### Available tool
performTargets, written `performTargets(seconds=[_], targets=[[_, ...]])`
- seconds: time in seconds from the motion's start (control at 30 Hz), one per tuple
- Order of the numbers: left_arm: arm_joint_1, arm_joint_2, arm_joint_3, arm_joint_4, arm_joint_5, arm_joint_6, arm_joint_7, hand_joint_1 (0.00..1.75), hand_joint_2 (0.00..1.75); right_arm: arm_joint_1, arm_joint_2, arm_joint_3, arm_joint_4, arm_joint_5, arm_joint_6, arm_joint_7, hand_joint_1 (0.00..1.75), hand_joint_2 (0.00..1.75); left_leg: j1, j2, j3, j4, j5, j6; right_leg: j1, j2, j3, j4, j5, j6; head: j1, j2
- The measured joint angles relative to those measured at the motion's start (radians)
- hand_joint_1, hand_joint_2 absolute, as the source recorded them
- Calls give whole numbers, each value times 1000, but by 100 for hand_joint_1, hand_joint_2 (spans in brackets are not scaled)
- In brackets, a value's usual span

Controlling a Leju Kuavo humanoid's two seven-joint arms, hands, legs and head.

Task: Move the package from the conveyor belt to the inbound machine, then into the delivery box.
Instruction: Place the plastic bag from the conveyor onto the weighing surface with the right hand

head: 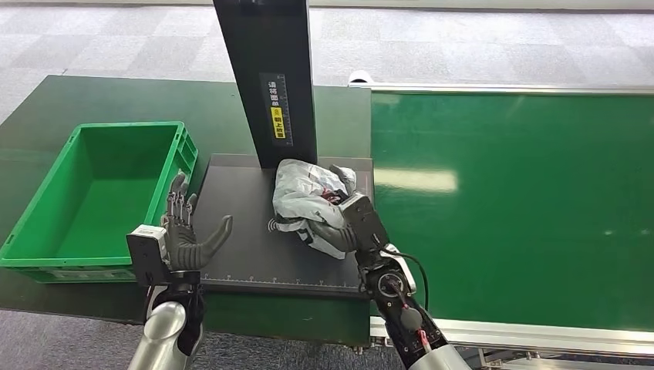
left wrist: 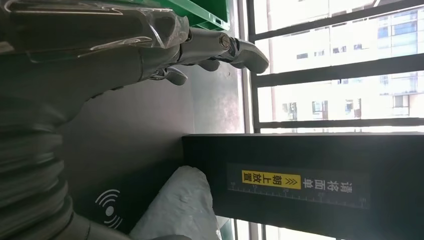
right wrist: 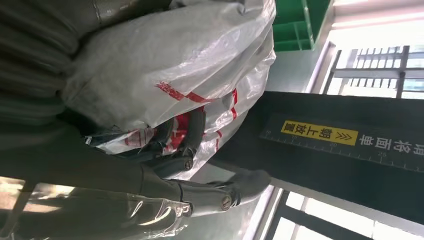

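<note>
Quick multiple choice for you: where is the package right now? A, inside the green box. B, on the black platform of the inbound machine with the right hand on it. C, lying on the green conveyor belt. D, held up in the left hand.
B: the package sits on the inbound machine's black platform under the right hand, while the green box holds nothing and the left hand is open.

place: logistics sorting station; evidence: green conveyor belt (head: 509, 200); scanner platform (head: 239, 208); green crate (head: 46, 231)
</note>
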Motion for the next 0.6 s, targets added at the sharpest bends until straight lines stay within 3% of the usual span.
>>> performTargets(seconds=[0.27,0.6], targets=[[5,-2,12,-1,-14,19,2,0,175,52,-16,0,-171,-314,122,1,0,0,0,0,0,0,0,0,0,0,0,0,0,0,0,0],[6,-2,12,-1,-17,19,2,0,175,78,-40,11,-288,-350,135,4,0,0,0,0,0,0,0,0,0,0,0,0,0,0,0,0]])
